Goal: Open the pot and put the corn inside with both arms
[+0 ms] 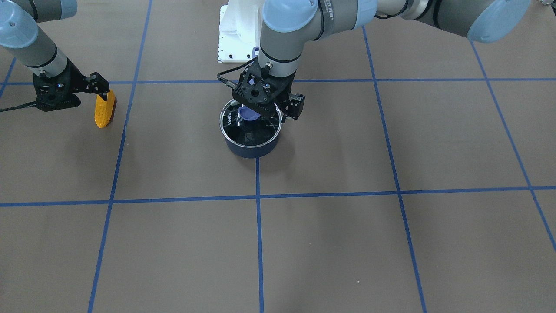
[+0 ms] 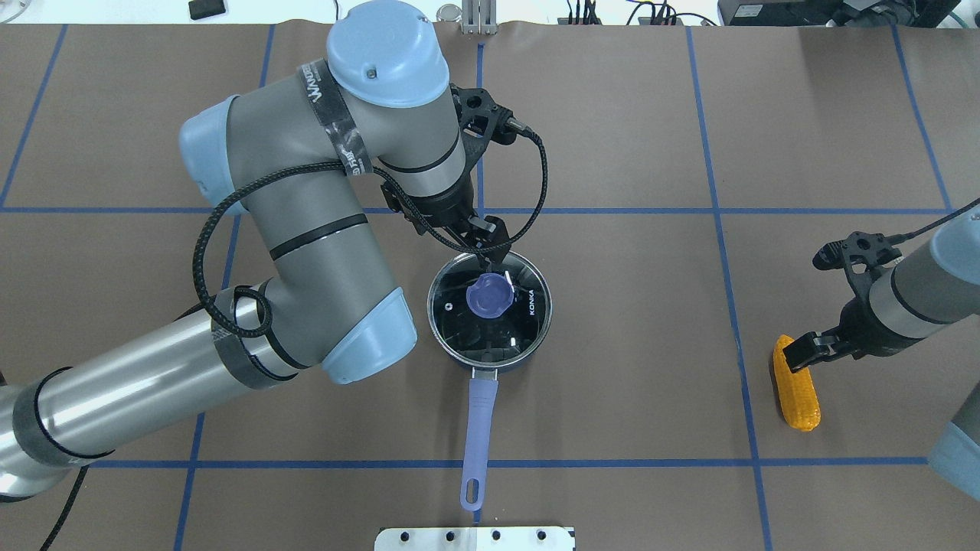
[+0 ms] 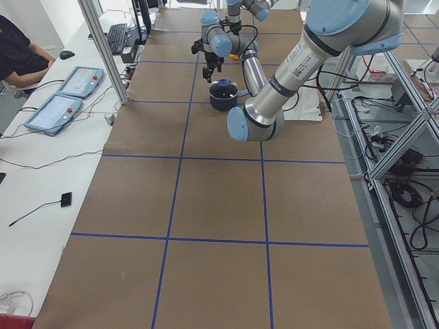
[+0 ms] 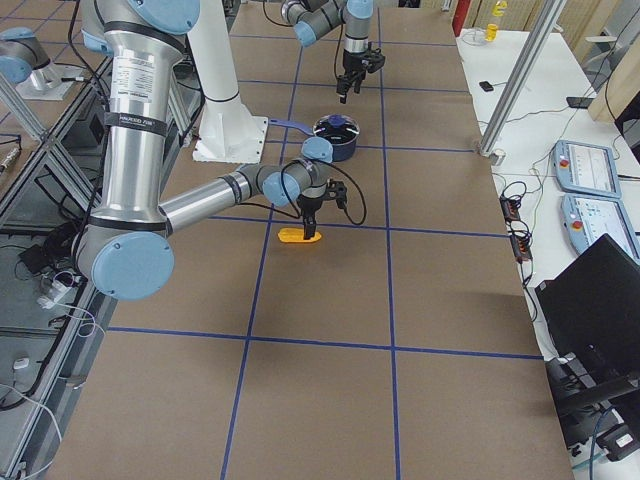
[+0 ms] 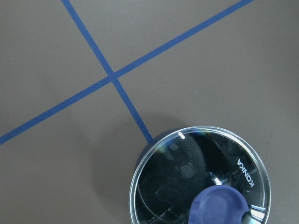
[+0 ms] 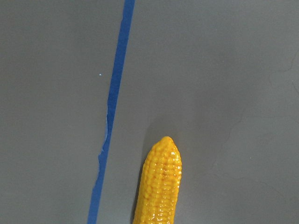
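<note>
We see the pot standing on the brown desk with its glass lid on and seated in the rim. The pot's purple handle points back toward the robot's base. The left arm reaches over the pot, and its pincer hangs just above the lid, at the far edge of the lid's purple knob. This pincer stands wide open, its fingers clear of the knob: the overhead view shows them right beside it, and the left wrist view shows only the knob at its lower edge. The corn lies flat on the desk well apart from the pot, off to the pot's side nearer the robot's right arm, just beyond a blue tape line that runs between the two. Its tapered tip points away from the robot's side of the desk. The right pincer sits low over the corn's tapered end, the end farther from the robot, with a black finger overlapping that end. It does not grip the ear but hangs open above it.
</note>
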You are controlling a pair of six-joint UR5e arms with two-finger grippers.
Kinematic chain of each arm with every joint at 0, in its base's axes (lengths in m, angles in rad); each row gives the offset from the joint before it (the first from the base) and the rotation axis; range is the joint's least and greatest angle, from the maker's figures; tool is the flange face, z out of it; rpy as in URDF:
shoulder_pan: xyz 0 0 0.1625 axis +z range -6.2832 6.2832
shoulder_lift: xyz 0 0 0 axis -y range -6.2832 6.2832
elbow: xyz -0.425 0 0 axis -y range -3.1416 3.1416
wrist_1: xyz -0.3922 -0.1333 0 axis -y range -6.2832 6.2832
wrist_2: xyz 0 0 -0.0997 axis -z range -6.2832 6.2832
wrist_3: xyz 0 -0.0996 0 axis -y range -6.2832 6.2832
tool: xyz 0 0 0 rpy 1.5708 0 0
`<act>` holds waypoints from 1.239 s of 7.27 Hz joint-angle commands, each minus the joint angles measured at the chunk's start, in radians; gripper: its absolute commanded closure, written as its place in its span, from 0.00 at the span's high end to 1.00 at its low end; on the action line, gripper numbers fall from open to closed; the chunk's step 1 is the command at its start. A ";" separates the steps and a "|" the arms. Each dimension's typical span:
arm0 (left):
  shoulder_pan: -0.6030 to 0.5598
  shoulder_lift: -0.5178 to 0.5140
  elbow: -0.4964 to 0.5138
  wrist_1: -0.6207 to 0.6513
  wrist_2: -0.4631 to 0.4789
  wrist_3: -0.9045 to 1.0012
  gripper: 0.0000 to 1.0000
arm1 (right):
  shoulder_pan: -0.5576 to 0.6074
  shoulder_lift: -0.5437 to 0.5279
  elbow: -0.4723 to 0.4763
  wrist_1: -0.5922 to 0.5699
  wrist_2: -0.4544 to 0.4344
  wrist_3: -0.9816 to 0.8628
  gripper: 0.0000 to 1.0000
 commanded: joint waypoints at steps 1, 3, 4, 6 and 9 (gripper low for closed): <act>0.021 -0.001 0.000 0.000 -0.001 0.018 0.99 | -0.025 -0.010 -0.045 0.046 -0.003 0.002 0.98; 0.026 -0.001 0.000 0.000 0.000 0.017 0.99 | -0.067 -0.010 -0.046 0.046 -0.006 0.029 0.96; 0.029 0.000 0.000 0.001 0.000 0.017 0.99 | -0.087 -0.010 -0.052 0.046 -0.015 0.038 0.96; 0.033 0.002 0.001 0.000 0.000 0.017 0.99 | -0.113 -0.010 -0.065 0.046 -0.026 0.040 0.95; 0.111 0.003 0.007 0.000 0.053 0.001 0.99 | -0.125 -0.010 -0.066 0.046 -0.026 0.048 0.79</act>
